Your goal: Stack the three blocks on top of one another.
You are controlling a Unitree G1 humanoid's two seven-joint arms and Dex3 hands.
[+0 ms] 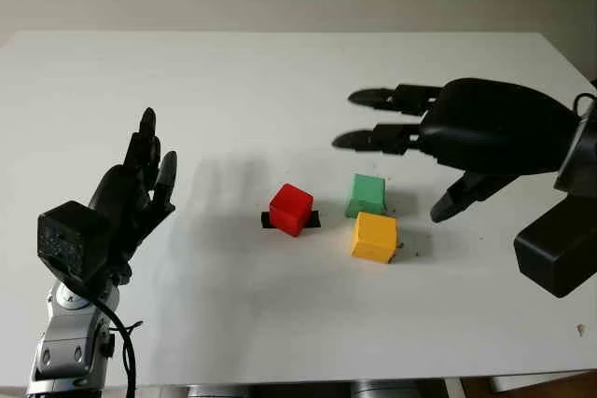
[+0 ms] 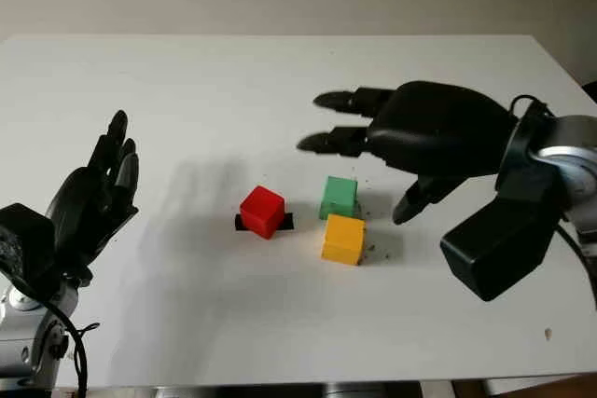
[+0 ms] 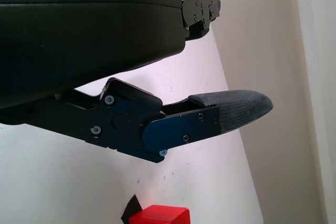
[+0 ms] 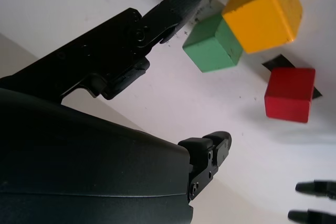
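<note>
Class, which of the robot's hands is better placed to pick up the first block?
Probably the right hand: open, it hovers just beside the green block and yellow block. The left hand is open, farther away.

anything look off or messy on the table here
Small oddities: dark specks dot the white table around the green cube and yellow cube, and the red cube sits on a black strip.

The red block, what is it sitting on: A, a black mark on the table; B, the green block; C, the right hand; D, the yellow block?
A: the red block sits alone on a black mark on the white table, apart from the green block and yellow block.
</note>
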